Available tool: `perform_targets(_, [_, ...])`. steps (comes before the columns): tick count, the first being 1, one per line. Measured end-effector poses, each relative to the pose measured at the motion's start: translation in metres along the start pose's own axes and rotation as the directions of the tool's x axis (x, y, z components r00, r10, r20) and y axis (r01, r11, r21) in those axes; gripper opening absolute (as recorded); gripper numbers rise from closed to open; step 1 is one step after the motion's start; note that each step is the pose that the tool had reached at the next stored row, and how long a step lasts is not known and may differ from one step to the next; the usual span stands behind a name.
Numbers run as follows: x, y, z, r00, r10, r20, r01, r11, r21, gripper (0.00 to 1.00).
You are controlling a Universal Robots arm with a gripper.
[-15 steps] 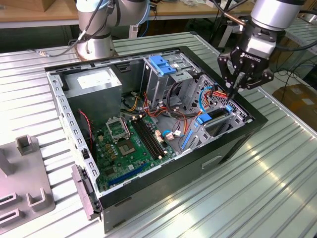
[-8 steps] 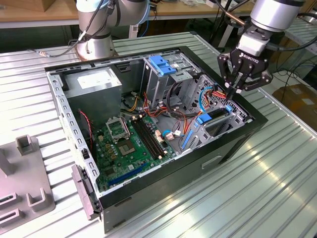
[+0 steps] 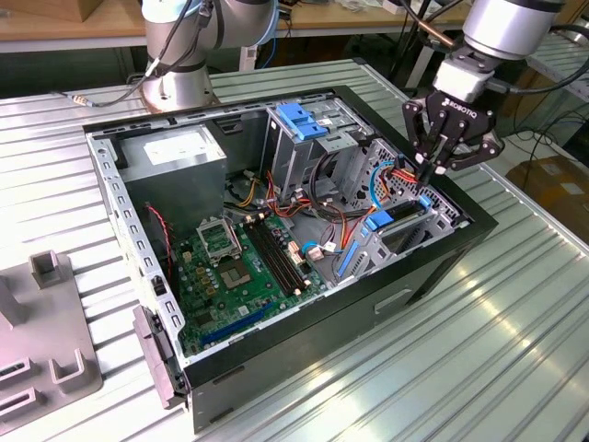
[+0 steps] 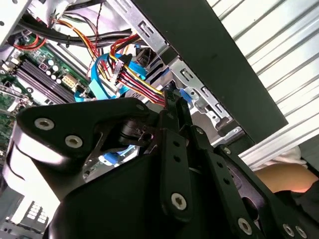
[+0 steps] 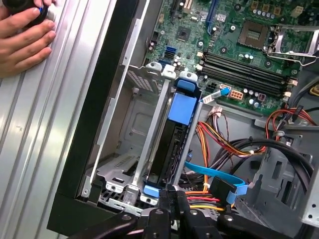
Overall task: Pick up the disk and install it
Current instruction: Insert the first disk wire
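Note:
The disk (image 5: 167,149) stands on edge in the silver bay at the case's side wall; its dark body shows between metal rails under a blue tab (image 5: 182,107). In the exterior view the disk (image 3: 402,213) lies in the bay at the case's right end, with blue carrier ends on either side. My gripper (image 3: 431,171) hangs just above that bay, nearly shut, with a cable connector between the fingers. In the first wrist view my gripper (image 5: 171,195) has its tips at the disk's near blue end. The second wrist view shows my gripper (image 4: 172,97) next to a bundle of coloured wires.
The open black case (image 3: 442,262) lies on a ribbed metal table. Inside are a green motherboard (image 3: 239,267), a grey power supply (image 3: 175,157) and a silver cage with a blue bracket (image 3: 299,120). Cables (image 5: 219,144) crowd beside the bay. A person's hand (image 5: 25,40) rests on the table.

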State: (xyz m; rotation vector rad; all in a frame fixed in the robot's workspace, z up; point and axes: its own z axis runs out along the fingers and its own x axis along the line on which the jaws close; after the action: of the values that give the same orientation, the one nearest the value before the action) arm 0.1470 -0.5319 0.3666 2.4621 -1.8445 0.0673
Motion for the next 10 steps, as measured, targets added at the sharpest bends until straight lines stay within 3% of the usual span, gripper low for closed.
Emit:
perform_targets(3, [0.0,0.0,0.0005,0.9976,0.069,0.0015,-0.069,0.9976,-0.0052,0.17])
perform_targets(10, [-0.0001,0.0003,0.0007,0.9969,0.078,0.0021,-0.078,0.9969,-0.0058,0.17])
